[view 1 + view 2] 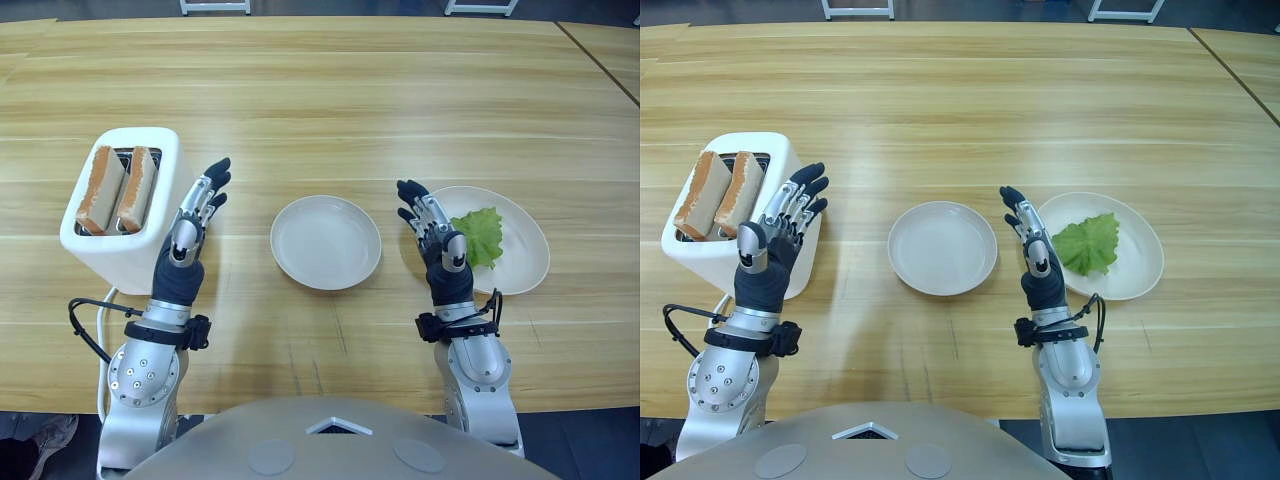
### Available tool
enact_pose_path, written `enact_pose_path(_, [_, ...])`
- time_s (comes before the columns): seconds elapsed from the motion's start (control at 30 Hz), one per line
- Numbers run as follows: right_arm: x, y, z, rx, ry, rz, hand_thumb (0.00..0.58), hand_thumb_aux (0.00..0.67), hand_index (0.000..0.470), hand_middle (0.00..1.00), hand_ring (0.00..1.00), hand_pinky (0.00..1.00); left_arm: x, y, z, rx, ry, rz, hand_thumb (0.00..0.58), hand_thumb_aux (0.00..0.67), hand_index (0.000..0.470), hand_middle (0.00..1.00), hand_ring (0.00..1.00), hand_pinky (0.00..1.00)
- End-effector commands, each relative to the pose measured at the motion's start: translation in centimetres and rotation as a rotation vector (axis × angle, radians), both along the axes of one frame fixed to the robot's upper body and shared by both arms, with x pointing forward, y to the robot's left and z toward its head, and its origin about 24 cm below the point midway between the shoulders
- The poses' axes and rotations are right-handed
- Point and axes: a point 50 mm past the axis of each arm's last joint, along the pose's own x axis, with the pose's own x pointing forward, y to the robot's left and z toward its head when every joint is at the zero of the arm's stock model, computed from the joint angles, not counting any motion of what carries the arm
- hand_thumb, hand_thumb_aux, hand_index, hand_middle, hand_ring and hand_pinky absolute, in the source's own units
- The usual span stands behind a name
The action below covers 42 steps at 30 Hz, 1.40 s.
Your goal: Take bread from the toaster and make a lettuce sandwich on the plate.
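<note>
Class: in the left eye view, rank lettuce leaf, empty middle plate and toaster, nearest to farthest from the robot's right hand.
1. Lettuce leaf, just right of the right hand.
2. Empty plate, to its left, mid-table.
3. Toaster, far left.

Both views look out from my head, facing forward and steeply down onto the bench (400,100), near enough that my forearms reach the bottom edge. The two eyes sit just beside each other, so the toaster (130,215) lies further in from the left edge in the left eye view than in the right. They share nearly the whole scene: toaster, middle plate (325,242), my left robot hand (190,235), my right robot hand (440,245) and the bench's far edge.
</note>
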Motion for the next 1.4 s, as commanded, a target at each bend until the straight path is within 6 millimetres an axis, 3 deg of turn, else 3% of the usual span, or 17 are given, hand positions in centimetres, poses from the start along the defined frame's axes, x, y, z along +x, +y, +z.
enact_pose_path(0.03, [0.0, 0.3, 0.3, 0.004, -0.035, 0.002, 0.0, 0.0, 0.0, 0.0, 0.0, 0.0, 0.3, -0.6, -0.4, 0.001, 0.028, -0.006, 0.0, 0.0, 0.0, 0.0, 0.0, 0.0])
enact_pose_path(0.4, [-0.1, 0.5, 0.5, 0.002, -0.057, 0.003, 0.0, 0.0, 0.0, 0.0, 0.0, 0.0, 0.5, -0.3, -0.2, 0.052, 0.006, 0.028, 0.0, 0.0, 0.0, 0.0, 0.0, 0.0])
enact_pose_path(0.47, [0.0, 0.5, 0.5, -0.016, -0.063, 0.001, 0.0, 0.0, 0.0, 0.0, 0.0, 0.0, 0.4, 0.6, 2.0, 0.23, -0.141, 0.144, 0.0, 0.0, 0.0, 0.0, 0.0, 0.0])
enact_pose_path(0.57, [0.4, 0.3, 0.5, -0.035, -0.072, -0.01, 0.0, 0.0, 0.0, 0.0, 0.0, 0.0, 0.8, 3.9, 6.6, 0.602, -0.396, 0.402, 0.0, 0.0, 0.0, 0.0, 0.0, 0.0])
enact_pose_path(0.7, [0.6, 0.1, 0.3, -0.045, -0.074, -0.024, 0.0, 0.0, 0.0, 0.0, 0.0, 0.0, 2.9, 9.6, 9.3, 1.148, -0.35, 0.717, 0.0, 0.0, 0.0, 0.0, 0.0, 0.0])
enact_pose_path(0.8, [0.6, 0.1, 0.1, -0.054, -0.074, -0.027, 0.0, 0.0, 0.0, 0.0, 0.0, 0.0, 4.5, 13.6, 7.8, 1.451, -0.081, 0.833, 0.0, 0.0, 0.0, 0.0, 0.0, 0.0])
enact_pose_path(0.9, [0.6, 0.2, -0.1, -0.058, -0.071, -0.023, 0.0, 0.0, 0.0, 0.0, 0.0, 0.0, 5.2, 14.9, 5.8, 1.578, 0.088, 0.796, 0.0, 0.0, 0.0, 0.0, 0.0, 0.0])
enact_pose_path(1.1, [0.6, 0.1, -0.2, -0.069, -0.07, -0.02, 0.0, 0.0, 0.0, 0.0, 0.0, 0.0, 5.5, 14.9, 3.0, 1.647, 0.245, 0.674, 0.0, 0.0, 0.0, 0.0, 0.0, 0.0])
enact_pose_path(1.37, [0.6, 0.1, -0.3, -0.08, -0.068, -0.021, 0.0, 0.0, 0.0, 0.0, 0.0, 0.0, 5.4, 14.6, 2.9, 1.657, 0.253, 0.639, 0.0, 0.0, 0.0, 0.0, 0.0, 0.0])
enact_pose_path(1.4, [0.6, 0.1, -0.4, -0.08, -0.068, -0.02, 0.0, 0.0, 0.0, 0.0, 0.0, 0.0, 5.3, 14.6, 2.8, 1.666, 0.262, 0.632, 0.045, 0.026, 0.018, 0.0, 0.0, 0.0])
